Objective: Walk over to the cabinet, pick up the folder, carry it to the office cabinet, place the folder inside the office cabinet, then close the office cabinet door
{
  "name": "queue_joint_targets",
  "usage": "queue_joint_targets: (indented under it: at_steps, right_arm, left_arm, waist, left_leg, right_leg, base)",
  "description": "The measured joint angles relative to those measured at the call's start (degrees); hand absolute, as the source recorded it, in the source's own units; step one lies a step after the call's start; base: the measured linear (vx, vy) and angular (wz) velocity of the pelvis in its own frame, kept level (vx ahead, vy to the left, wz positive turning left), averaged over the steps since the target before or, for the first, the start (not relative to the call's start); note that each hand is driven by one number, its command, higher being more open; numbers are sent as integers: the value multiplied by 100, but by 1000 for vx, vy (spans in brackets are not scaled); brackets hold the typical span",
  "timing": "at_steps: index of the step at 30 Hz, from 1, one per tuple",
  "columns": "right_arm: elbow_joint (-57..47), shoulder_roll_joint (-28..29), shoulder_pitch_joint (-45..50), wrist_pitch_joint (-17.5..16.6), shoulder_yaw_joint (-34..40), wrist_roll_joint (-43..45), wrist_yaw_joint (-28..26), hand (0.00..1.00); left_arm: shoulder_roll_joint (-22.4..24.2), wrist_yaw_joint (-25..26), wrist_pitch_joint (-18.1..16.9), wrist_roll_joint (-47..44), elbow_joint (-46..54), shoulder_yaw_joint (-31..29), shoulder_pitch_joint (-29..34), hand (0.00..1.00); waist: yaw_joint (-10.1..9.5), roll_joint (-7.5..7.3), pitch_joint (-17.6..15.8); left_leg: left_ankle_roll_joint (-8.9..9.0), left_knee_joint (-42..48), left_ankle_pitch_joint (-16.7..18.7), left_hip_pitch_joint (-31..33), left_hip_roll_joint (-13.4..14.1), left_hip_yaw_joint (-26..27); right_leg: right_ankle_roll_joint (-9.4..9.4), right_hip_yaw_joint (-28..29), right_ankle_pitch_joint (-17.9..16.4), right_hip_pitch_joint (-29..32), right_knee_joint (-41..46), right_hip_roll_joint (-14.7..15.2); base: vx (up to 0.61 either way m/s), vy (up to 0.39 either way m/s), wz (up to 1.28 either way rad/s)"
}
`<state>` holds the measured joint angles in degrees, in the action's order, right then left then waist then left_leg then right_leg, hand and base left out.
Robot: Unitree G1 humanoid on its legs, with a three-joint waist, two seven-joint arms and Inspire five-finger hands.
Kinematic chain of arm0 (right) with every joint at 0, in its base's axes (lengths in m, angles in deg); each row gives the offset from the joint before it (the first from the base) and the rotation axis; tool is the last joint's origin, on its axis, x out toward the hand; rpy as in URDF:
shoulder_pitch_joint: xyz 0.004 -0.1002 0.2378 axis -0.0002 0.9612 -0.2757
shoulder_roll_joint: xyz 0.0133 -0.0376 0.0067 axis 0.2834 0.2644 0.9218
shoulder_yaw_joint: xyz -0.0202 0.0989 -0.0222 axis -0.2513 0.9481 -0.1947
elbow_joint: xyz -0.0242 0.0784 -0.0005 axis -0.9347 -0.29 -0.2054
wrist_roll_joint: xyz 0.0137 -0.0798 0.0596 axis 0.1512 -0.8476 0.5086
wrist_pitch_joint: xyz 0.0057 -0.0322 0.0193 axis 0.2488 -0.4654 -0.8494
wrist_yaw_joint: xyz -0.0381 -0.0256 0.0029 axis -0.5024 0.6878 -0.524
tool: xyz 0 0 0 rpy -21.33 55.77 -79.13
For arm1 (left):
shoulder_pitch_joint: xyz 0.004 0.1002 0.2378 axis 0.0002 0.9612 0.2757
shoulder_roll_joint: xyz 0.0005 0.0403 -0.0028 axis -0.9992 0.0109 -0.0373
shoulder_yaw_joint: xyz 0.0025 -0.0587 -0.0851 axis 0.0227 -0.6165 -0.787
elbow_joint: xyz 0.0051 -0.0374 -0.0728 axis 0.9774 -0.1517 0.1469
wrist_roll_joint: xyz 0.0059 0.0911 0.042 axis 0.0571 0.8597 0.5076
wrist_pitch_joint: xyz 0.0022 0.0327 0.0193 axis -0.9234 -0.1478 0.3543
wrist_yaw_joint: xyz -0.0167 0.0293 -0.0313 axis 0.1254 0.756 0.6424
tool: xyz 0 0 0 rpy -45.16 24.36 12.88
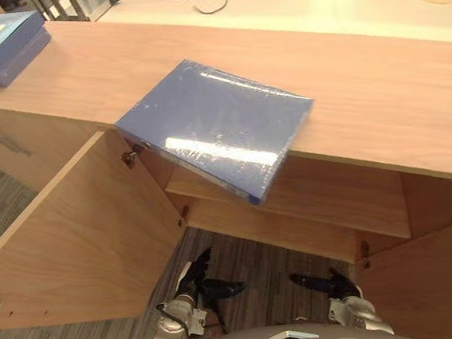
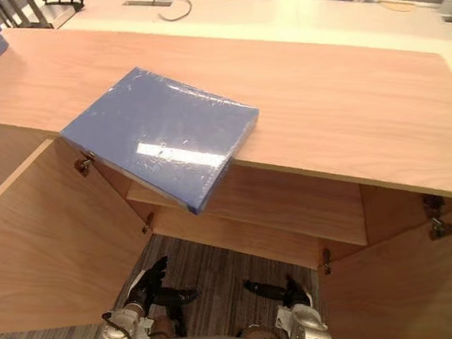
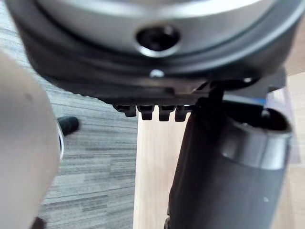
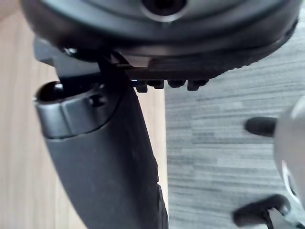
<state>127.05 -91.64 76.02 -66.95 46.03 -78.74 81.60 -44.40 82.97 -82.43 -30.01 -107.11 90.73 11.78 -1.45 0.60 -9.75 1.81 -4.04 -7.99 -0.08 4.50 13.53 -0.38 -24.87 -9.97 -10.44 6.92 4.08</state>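
We are looking at the flat blue glossy folder [image 1: 218,126] lying on the light wooden tabletop [image 1: 379,91] of the open wooden cabinet [image 1: 317,201], one corner overhanging the cabinet's opening. Our dark left hand [image 1: 195,278] and right hand [image 1: 333,284] are hanging low before that cabinet, fingers relaxed, holding nothing

Left arm [image 1: 170,325], right arm [image 1: 360,313] silver-grey, at 6 o'clock; left hand [image 1: 193,281], right hand [image 1: 337,284] dark; 1 screw [image 3: 156,73] by left wrist.
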Motion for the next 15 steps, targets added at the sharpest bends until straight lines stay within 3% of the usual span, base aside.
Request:
queue_joint_targets:
  at_steps: [6, 15]
  right_arm:
    - [147, 30, -36, -18, -40, -214, -74, 100]
    - [349, -12, -93, -24, -115, -203, -60, 100]
  left_arm:
    - [-61, 36, 17, -21, -394, -22, -133, 100]
    - [-5, 191, -85, -402, -1001, -106, -313, 100]
  waist:
    - [21, 35, 20]
    - [93, 40, 76]
  left_leg:
    - [-2, -115, -40, -196, -121, -70]
    - [22, -122, -98, -202, -198, -241]
  right_leg:
    - [-113, 9, 3, -199, 23, 104]
    - [-337, -89, -276, -249, 2, 154]
  base:
    - [18, 58, 9]
    - [-101, 9, 9]
